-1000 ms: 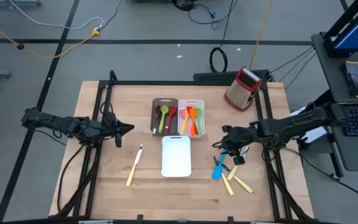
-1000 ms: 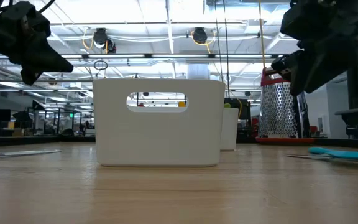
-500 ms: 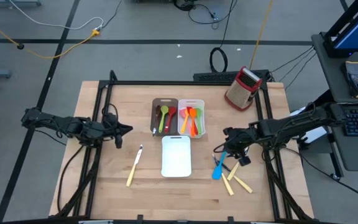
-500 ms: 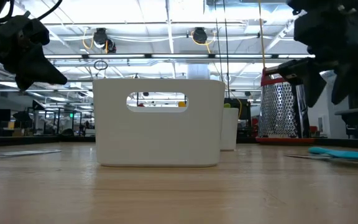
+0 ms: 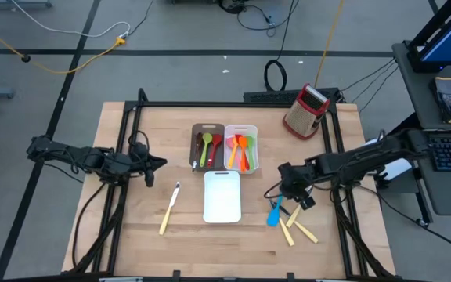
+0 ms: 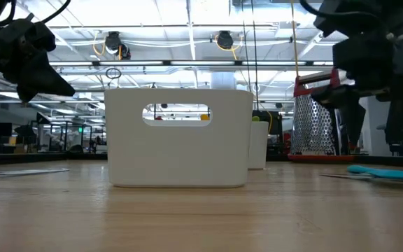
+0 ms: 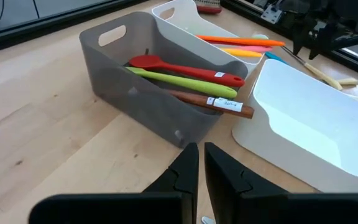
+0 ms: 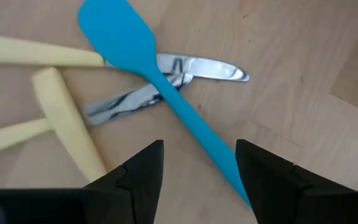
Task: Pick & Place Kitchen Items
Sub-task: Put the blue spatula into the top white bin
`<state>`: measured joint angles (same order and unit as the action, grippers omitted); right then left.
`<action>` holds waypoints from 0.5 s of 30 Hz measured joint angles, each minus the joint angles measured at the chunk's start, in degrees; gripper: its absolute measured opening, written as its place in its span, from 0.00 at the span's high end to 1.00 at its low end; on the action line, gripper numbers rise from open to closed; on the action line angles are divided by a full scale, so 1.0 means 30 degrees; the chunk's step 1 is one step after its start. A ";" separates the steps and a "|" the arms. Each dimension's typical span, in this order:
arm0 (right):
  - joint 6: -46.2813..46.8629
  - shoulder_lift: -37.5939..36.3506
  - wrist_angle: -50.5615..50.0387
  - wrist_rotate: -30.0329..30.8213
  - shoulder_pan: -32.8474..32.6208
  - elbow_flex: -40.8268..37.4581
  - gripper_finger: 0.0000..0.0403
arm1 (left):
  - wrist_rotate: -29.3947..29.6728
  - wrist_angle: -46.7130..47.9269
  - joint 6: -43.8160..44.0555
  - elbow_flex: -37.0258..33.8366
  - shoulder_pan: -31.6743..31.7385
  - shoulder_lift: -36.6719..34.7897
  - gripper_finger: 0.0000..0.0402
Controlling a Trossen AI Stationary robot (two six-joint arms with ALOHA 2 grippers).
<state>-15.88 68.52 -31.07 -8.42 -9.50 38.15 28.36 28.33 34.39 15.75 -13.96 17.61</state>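
Looking down from the high view, the right gripper (image 5: pixel 286 188) hangs part open over the blue spatula (image 5: pixel 274 213) on the desk (image 5: pixel 131 227); the left gripper (image 5: pixel 156 163) waits pressed together. Right wrist view: the spatula's handle (image 8: pixel 194 130) runs between the fingers (image 8: pixel 143 168), crossing the knives (image 8: pixel 166 78). I'd drop straight down and pinch the handle only.

The high view looks down at a slant from well above, taking in the whole surface (image 5: pixel 131 235) and floor around it. The low view sits at surface height, facing level across toward the room, very near a white tray (image 6: pixel 179 136). The left wrist view looks obliquely forward over its own fingers (image 7: pixel 188 174) at the trays, near. The right wrist view faces steeply down, very close to a blue spatula (image 8: pixel 160 81); the high view shares it.
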 joint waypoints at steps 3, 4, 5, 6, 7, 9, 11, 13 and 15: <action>-0.0596 0.0645 0.0196 0.1089 0.0000 0.0000 0.51 | 0.0000 0.0076 0.0000 0.0000 0.0007 0.0000 0.93; -0.0818 0.0828 0.0279 0.1355 0.0001 0.0000 0.51 | 0.0000 0.0070 0.0000 0.0000 0.0007 0.0000 0.93; -0.1085 0.0982 0.0285 0.1382 0.0015 0.0000 0.51 | 0.0000 0.0084 -0.0007 0.0000 0.0007 0.0002 0.93; -0.1407 0.1159 0.0291 0.1387 0.0015 0.0000 0.51 | 0.0000 0.0079 -0.0007 0.0000 0.0007 0.0000 0.93; -0.1694 0.1351 0.0292 0.1369 0.0007 -0.0002 0.51 | 0.0000 0.0076 -0.0007 0.0000 0.0007 0.0000 0.93; -0.2026 0.1776 0.0274 0.1367 0.0000 -0.0007 0.51 | 0.0003 0.0084 -0.0007 0.0000 0.0007 0.0000 0.93; -0.2096 0.2209 0.0381 0.1375 0.0000 -0.0007 0.51 | 0.0007 0.0086 -0.0064 0.0000 0.0007 0.0002 0.93; -0.2195 0.2678 0.0474 0.1450 0.0000 -0.0007 0.51 | 0.0015 0.0084 -0.0248 0.0000 0.0015 0.0000 0.93; -0.2535 0.3196 0.0846 0.1995 0.0000 -0.0007 0.51 | 0.0047 0.0084 -0.0439 0.0000 0.0015 0.0005 0.93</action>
<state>-23.49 78.10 -28.53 -2.43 -9.50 38.13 28.50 28.58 33.08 15.75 -13.91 17.62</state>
